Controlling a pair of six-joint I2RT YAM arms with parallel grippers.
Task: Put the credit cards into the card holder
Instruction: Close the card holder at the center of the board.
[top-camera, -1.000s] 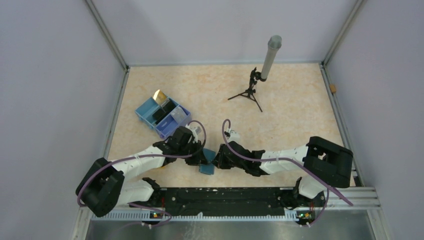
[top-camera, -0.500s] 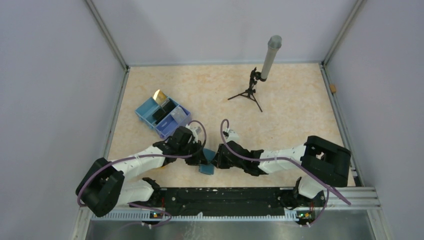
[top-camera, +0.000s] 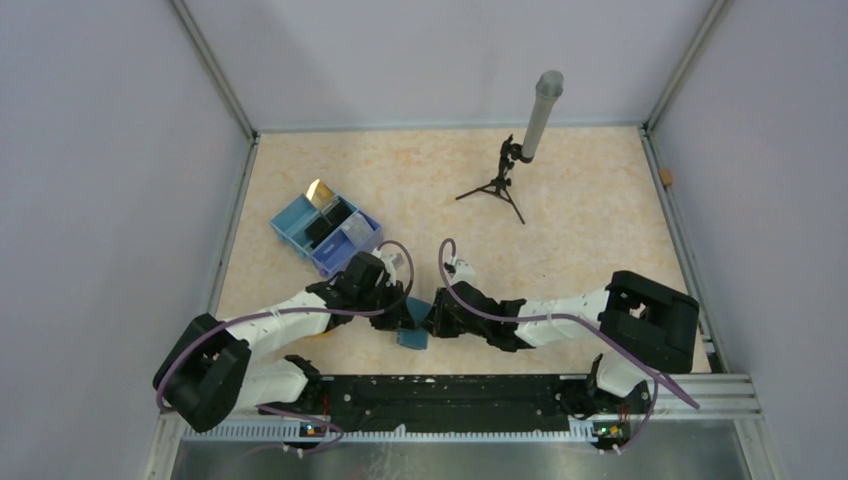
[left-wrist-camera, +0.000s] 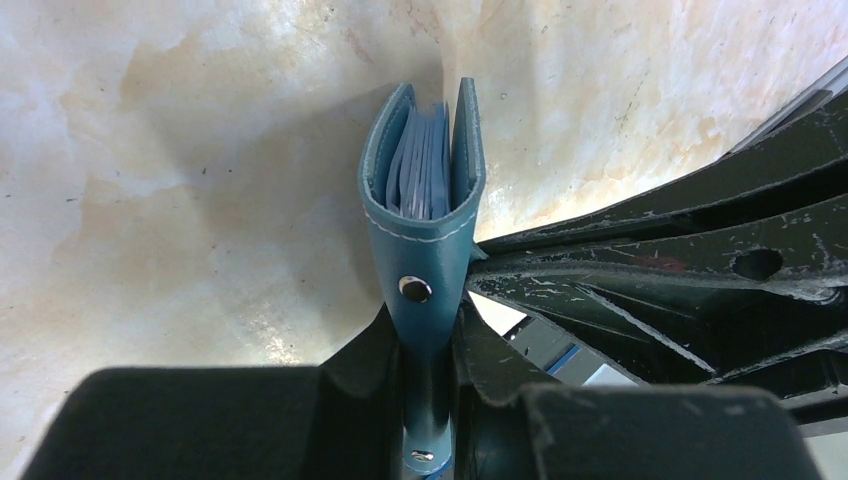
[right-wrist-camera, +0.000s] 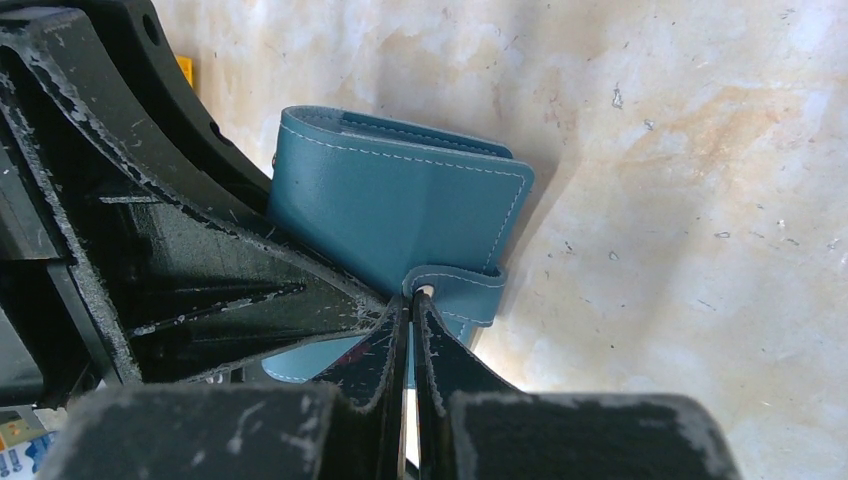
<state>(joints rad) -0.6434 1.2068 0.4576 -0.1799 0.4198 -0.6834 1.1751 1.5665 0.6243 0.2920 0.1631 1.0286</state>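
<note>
Your left gripper is clamped on the teal stitched folding card holder. Its black fingers press the cover flap from both sides just below a silver snap stud. In the left wrist view the card holder stands on edge, and its mouth at 12 o'clock is slightly parted, showing pale blue inner leaves. The fingers of your right gripper come in from 3 o'clock. In the right wrist view your right gripper has its fingers drawn almost together, pinching the small teal clasp tab at the 4 o'clock edge of the case, with the left gripper's black finger touching the cover at 9 o'clock. From above, the card holder sits near the 6 o'clock edge of the beige marbled table, with the left gripper at its 10 o'clock and the right gripper at its 3 o'clock. The credit cards are apart from it, in the blue partitioned plastic tray at the holder's 10 o'clock. The gold card leans at the tray's 12 o'clock end, the black card is in the middle and the pale silvery card is toward 3 o'clock. A small black tripod carrying a grey cylinder stands at the table's 1 o'clock.
</note>
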